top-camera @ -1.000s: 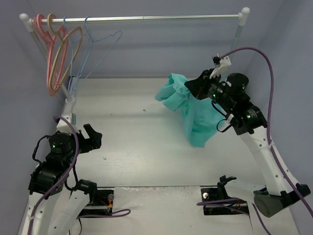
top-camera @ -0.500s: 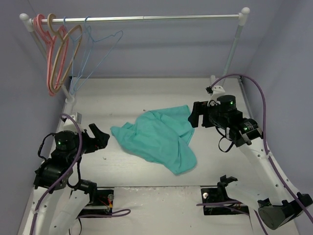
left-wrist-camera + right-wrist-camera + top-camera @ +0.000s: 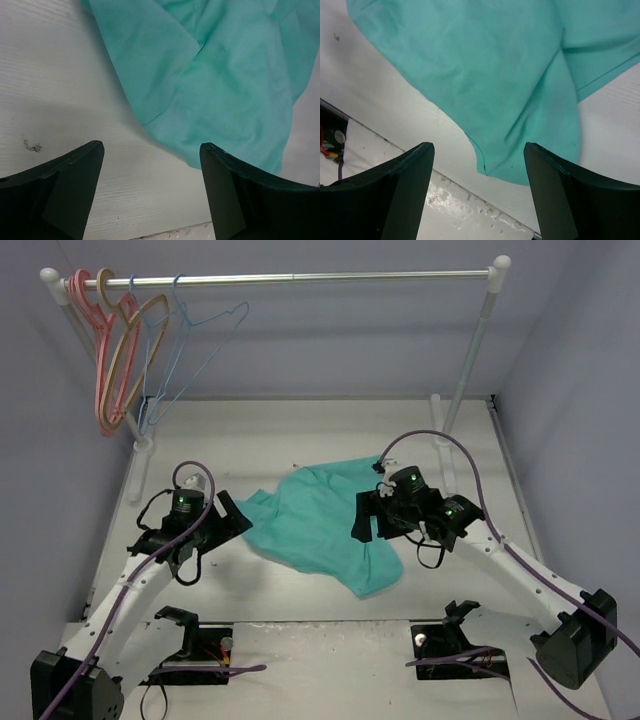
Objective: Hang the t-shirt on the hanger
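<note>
Progress is slight: the t-shirt (image 3: 320, 530) lies crumpled mid-tabletop (image 3: 300, 440). The left gripper (image 3: 238, 516) and right gripper (image 3: 362, 518) flank it, jaws wide and empty. The hanger (image 3: 190, 355) hangs untouched on the rail (image 3: 330, 277) over the far-left corner.

T-shirt (image 3: 320, 525): plain teal-green, no print that I can see, darker along its folds.
Hanger (image 3: 200, 365): thin light blue, one of two alike above the far-left corner.
Pink hanger (image 3: 100, 390): salmon pink, nearest the left edge.
Tan hanger (image 3: 128, 350): wood-tan, between the pink and the blue.
Rail (image 3: 300, 278): shiny silver, with white caps at both ends.
Table (image 3: 250, 450): off-white, finely ribbed on my wrist views, with one small dark smudge (image 3: 32, 146).
Walls (image 3: 350, 340): pale lavender-grey.
Left gripper (image 3: 151, 147): black fingers.
Right gripper (image 3: 478, 147): black fingers too.
Arms (image 3: 130, 590): white links, black joints, green lights on both.
Cables (image 3: 440, 438): purple.
</note>
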`<state>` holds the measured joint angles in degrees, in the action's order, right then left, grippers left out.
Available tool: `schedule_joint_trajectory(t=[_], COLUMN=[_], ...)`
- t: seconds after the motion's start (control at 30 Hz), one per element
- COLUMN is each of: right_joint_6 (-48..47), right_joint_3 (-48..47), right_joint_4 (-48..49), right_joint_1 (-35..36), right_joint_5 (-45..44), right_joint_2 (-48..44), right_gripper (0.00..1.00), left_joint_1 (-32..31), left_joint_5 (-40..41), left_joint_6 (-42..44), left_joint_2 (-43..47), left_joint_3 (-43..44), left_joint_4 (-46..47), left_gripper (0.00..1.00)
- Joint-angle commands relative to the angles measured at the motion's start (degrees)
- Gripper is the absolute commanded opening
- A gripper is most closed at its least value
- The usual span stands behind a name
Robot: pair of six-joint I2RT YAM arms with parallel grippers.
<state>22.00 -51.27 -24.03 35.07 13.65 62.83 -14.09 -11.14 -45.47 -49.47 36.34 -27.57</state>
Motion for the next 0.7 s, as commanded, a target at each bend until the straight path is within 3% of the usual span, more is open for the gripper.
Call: schedule_joint_trajectory(t=[0.0, 0.17, 0.5, 0.67], right_joint_6=[5.76, 10.69, 19.83, 22.82], right_joint_3=[1.86, 5.56, 12.94, 17.95], right_joint_4=[4.25, 6.01, 7.42, 10.93], right_joint_1=[4.38, 11.67, 18.72, 19.25], right_joint_5=[-5.29, -9.16, -12.86, -12.60], right_joint_2=[0.80, 1.77, 4.49, 5.90], right_gripper=[0.73, 0.72, 0.70, 0.70], left_joint_1=[-0.77, -2.52, -7.27, -7.71], left_joint_5=[-1.08, -1.08, 1.03, 0.85], left_joint_6=[-6.46, -12.53, -13.94, -13.59], left_joint_2=[-0.89, -4.75, -13.72, -15.30], left_joint_3=[-3.44, -7.86, -7.42, -6.37], left_joint_4=[11.03, 19.48, 29.85, 29.51], left_gripper=[0.78, 0.71, 0.48, 0.24])
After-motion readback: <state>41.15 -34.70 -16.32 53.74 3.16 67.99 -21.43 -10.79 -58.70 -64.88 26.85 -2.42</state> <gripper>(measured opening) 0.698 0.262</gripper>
